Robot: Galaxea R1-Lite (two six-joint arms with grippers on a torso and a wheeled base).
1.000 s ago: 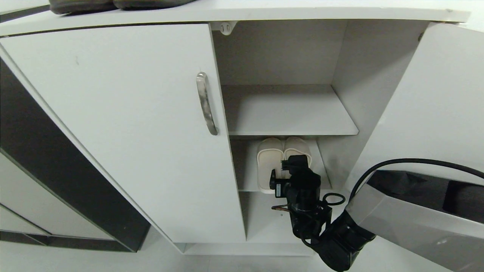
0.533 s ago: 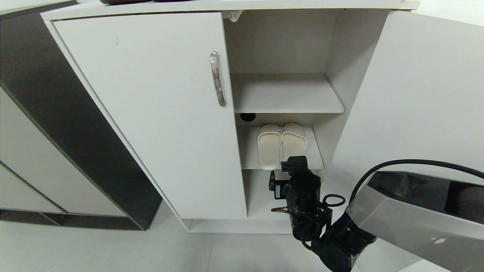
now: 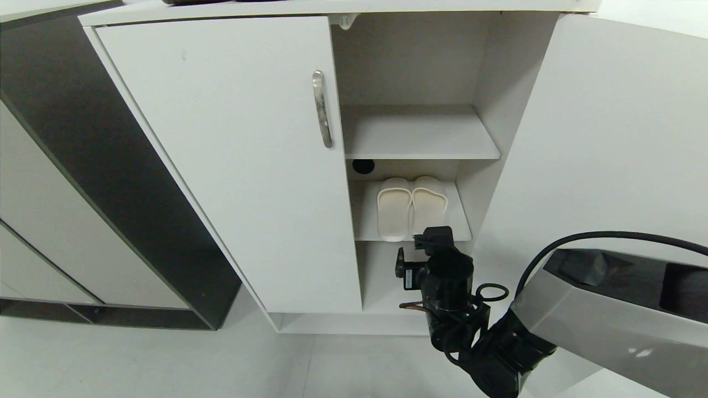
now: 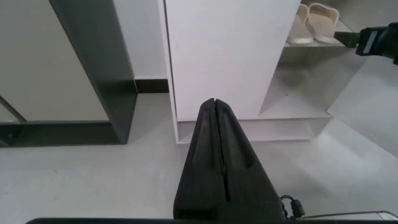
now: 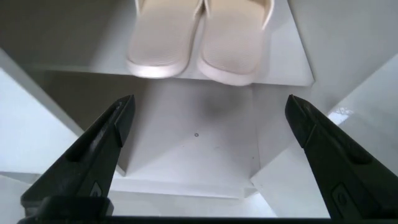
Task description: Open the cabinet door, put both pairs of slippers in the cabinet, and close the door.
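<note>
A cream pair of slippers (image 3: pixel 412 205) lies side by side on the middle shelf (image 3: pixel 462 229) of the white cabinet, heels at the shelf's front edge. The cabinet's right door (image 3: pixel 597 138) stands swung open; its left door (image 3: pixel 221 155) with a metal handle (image 3: pixel 322 109) is closed. My right gripper (image 5: pixel 210 102) hangs open just in front of and below the slippers (image 5: pixel 199 37), holding nothing. In the head view the right gripper (image 3: pixel 434 243) sits mostly below the shelf edge. My left gripper (image 4: pixel 214 106) is shut and empty, low over the floor before the cabinet. A dark sliver of slipper (image 3: pixel 193 1) shows on the cabinet top.
The upper shelf (image 3: pixel 420 135) and bottom compartment (image 5: pixel 199 143) are bare. A dark panel (image 3: pixel 72 166) of another unit stands left of the cabinet. Pale floor (image 4: pixel 93 174) lies open in front.
The whole head view has shifted as the camera drew back from the cabinet. The right gripper, which overlapped the slippers' heels, now overlaps only the right heel at the shelf edge.
</note>
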